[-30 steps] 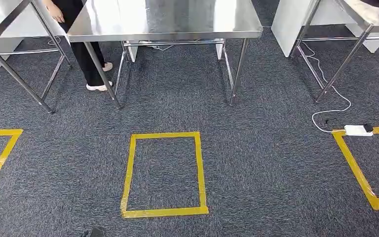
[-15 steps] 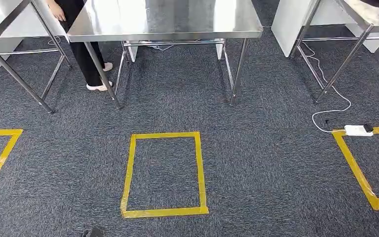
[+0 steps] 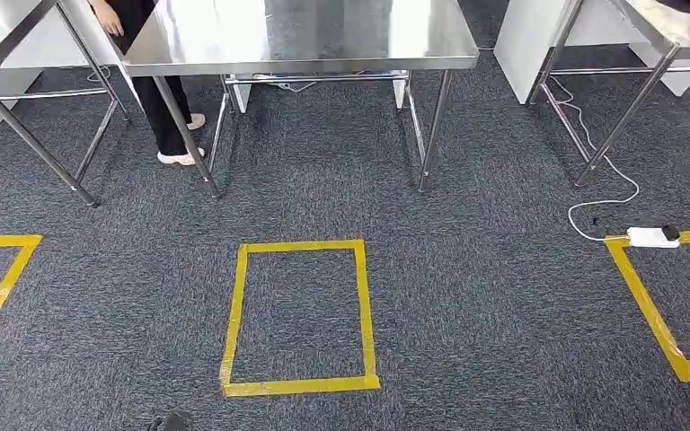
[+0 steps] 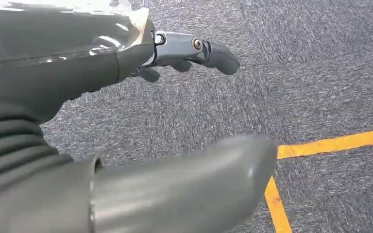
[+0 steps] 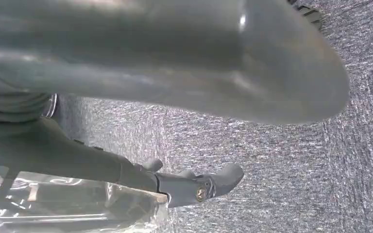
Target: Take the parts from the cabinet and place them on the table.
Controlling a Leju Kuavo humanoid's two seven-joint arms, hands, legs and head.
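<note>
Carpet floor [image 3: 467, 296] between me and the desk [image 3: 296, 36]. The desk is dead ahead, its long edge square across my path, past the yellow tape rectangle [image 3: 296, 245]. My left hand [image 4: 77, 97] and right hand [image 5: 126, 97] hang low over the carpet, neither nearer the desk. Clear plastic wrap covers the back of my left hand, and more clear wrap the back of my right hand. These are not the parts. Thumbs stand apart and both hands are empty. Next move needs a walk forward first.
</note>
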